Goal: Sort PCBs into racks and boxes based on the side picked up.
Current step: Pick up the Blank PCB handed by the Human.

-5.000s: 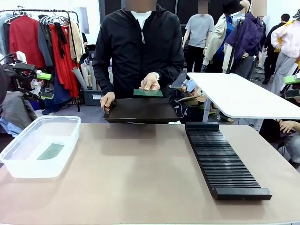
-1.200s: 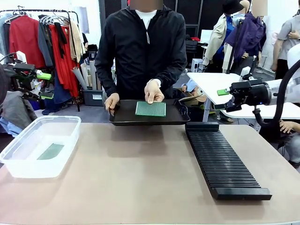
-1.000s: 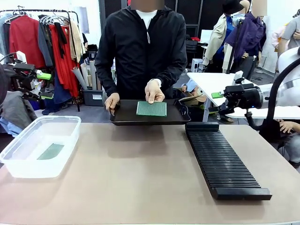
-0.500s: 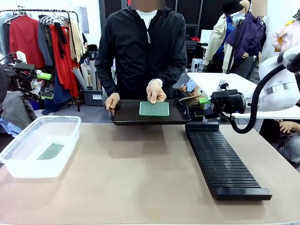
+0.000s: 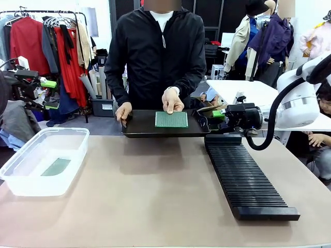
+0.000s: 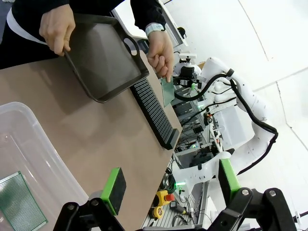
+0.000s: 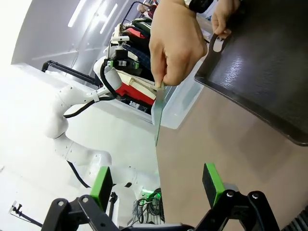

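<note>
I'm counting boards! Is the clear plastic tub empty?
Not empty: one flat green board lies on the bottom of the clear plastic tub.

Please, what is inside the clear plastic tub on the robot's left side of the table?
One green PCB lies flat on the bottom of the tub. Nothing else shows through its clear walls. The PCB's underside cannot be seen, because it is pressed against the bottom.

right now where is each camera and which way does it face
Front: between the arms, facing the person across the table; left gripper, right gripper in frame.
Left wrist: looks over the tub toward the rack; own fingers below.
Right wrist: faces the hand holding the PCB; own fingers below.
All share the PCB and tray.
</note>
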### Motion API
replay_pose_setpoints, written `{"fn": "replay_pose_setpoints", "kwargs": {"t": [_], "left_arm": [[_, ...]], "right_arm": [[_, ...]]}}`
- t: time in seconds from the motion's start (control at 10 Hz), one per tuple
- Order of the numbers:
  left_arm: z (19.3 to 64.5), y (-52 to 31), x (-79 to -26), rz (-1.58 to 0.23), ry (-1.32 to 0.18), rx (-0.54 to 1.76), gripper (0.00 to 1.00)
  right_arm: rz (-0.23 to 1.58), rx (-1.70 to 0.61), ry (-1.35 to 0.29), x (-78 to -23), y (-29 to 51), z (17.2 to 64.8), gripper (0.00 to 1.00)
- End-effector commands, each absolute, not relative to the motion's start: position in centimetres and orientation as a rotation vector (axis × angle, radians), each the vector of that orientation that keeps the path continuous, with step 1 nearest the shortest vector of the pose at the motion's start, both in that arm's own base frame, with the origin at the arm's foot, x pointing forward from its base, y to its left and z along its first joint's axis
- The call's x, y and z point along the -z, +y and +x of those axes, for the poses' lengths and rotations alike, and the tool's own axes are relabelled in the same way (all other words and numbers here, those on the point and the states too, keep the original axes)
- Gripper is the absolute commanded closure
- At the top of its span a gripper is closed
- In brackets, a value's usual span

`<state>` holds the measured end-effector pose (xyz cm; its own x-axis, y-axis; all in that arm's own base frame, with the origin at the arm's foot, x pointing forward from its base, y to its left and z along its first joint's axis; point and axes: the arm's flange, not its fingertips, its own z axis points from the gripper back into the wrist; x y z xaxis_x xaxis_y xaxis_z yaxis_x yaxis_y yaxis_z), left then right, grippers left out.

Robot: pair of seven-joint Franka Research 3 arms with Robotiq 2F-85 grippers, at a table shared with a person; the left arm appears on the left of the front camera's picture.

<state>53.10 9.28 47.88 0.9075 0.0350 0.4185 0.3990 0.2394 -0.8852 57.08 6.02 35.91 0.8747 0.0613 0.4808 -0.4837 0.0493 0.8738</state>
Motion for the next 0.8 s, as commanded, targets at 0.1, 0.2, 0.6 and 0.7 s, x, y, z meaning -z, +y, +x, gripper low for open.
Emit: {"fn": "replay_pose_setpoints", "kwargs": {"t": [0.1,0.2,0.6,0.7], "left_arm": [[53.0,9.3,-48.0,-1.319,-0.402,0.263,0.0],[53.0,9.3,-48.0,-1.319,-0.402,0.263,0.0],[53.0,9.3,-48.0,-1.319,-0.402,0.263,0.0],[53.0,9.3,-48.0,-1.319,-0.402,0.263,0.0]], "right_arm": [[1.45,-0.386,-0.396,-35.8,8.3,58.8,0.0],[1.44,-0.372,-0.393,-36.0,8.8,59.0,0.0],[1.481,-0.349,-0.39,-36.1,11.3,59.5,0.0],[1.491,-0.347,-0.384,-36.0,12.0,59.6,0.0]]}}
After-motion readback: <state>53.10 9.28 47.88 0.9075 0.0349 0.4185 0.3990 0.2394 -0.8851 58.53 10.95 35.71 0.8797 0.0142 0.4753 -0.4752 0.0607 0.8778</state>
